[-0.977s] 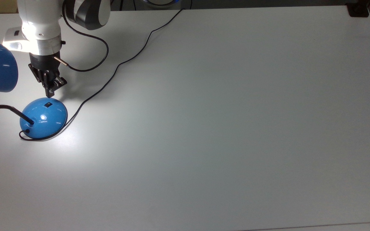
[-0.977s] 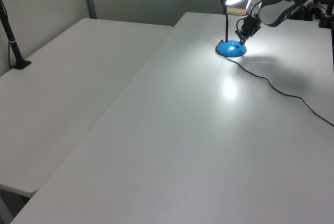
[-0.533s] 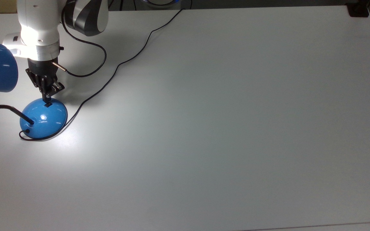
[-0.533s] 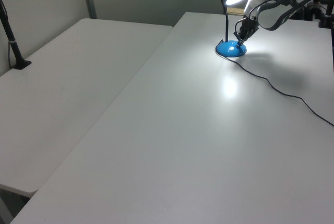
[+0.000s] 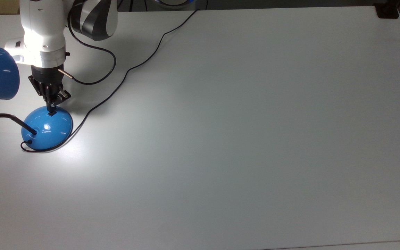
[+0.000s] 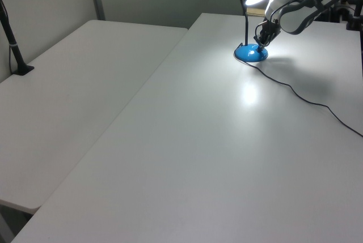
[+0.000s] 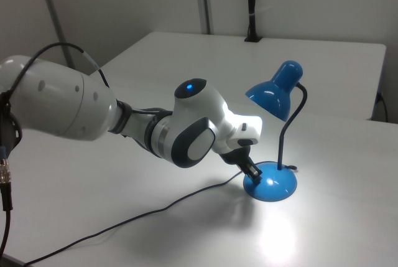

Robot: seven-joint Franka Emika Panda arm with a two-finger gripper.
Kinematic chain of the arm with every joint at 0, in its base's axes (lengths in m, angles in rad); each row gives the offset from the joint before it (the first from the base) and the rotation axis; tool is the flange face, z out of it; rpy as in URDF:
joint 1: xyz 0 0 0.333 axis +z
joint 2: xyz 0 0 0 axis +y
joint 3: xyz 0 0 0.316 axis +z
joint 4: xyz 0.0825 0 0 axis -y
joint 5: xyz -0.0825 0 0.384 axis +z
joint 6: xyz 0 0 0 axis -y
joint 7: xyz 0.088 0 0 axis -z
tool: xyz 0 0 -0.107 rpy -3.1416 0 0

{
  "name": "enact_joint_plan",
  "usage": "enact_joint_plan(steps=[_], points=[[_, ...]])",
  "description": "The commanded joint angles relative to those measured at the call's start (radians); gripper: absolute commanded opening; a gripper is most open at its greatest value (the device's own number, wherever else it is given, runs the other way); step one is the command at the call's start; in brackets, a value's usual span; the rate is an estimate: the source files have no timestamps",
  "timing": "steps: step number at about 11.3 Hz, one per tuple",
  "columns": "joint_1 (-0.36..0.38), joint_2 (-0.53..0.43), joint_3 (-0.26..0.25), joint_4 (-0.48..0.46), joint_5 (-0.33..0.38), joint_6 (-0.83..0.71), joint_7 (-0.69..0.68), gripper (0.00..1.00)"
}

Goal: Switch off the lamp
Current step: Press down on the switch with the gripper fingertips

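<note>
Three fixed cameras around one white table

Top view looks straight down, lamp (image 5: 46,128) at nine o'clock; left view sits far off, lamp (image 6: 251,53) at one o'clock; right view is close, lamp (image 7: 271,185) at four o'clock.

From my screen the lamp (image 5: 47,127) has a glossy blue base, smooth enough to throw a sharp white highlight; its shade (image 7: 273,96) has the same shiny blue coat. The gooseneck (image 7: 287,131) and cord (image 5: 141,64) look matt black. The tabletop (image 5: 238,139) is smooth white with a soft sheen. I read the arm (image 7: 186,124) as glossy white and grey plastic, the gripper (image 5: 51,108) as matt black.
</note>
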Motion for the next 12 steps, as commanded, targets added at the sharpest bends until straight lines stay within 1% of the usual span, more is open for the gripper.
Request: enact_joint_plan(steps=[1,6,8,12], points=[[0.005,0.018,0.000,-0.007,-0.024,0.021,0.029,0.00],[0.007,0.006,0.003,-0.008,-0.026,0.007,0.033,0.00],[0.010,-0.028,0.017,-0.005,-0.024,-0.056,0.082,0.00],[0.011,-0.102,0.089,0.006,-0.023,-0.249,0.099,0.00]])
